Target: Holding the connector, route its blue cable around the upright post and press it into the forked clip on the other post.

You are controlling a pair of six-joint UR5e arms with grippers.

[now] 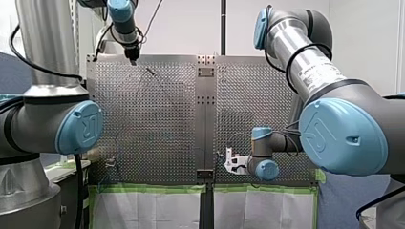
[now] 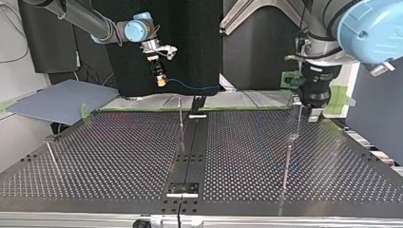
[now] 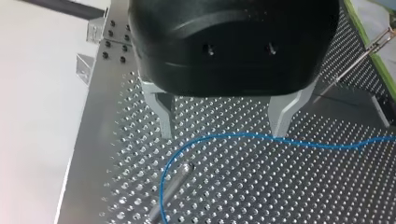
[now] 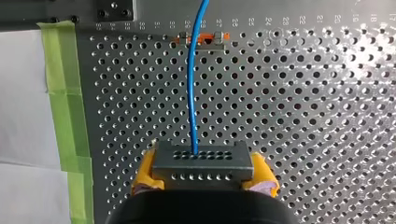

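Note:
In the right wrist view my right gripper point(image 4: 203, 173) has its yellow pads point(image 4: 145, 169) shut on a dark grey connector point(image 4: 201, 161). The blue cable point(image 4: 194, 84) runs straight ahead from it over the perforated table. At the top view's left, this gripper point(image 2: 160, 80) holds the connector in the air, and the cable point(image 2: 190, 86) trails toward the middle. My left gripper point(image 3: 223, 133) hangs open with metal fingers point(image 3: 163, 119) just above a loop of the cable point(image 3: 243, 136). An upright post point(image 3: 173, 183) stands inside that loop. A fork-tipped post point(image 3: 379, 41) stands off to the side.
Thin posts rise from the table point(image 2: 119, 156) at the top view's middle point(image 2: 181, 121), right point(image 2: 286, 164) and left point(image 2: 51, 154). Green tape point(image 4: 65, 102) edges the table. A small orange-and-metal fitting point(image 4: 201, 38) sits ahead of the connector. My left gripper point(image 2: 311, 107) is at the top view's right.

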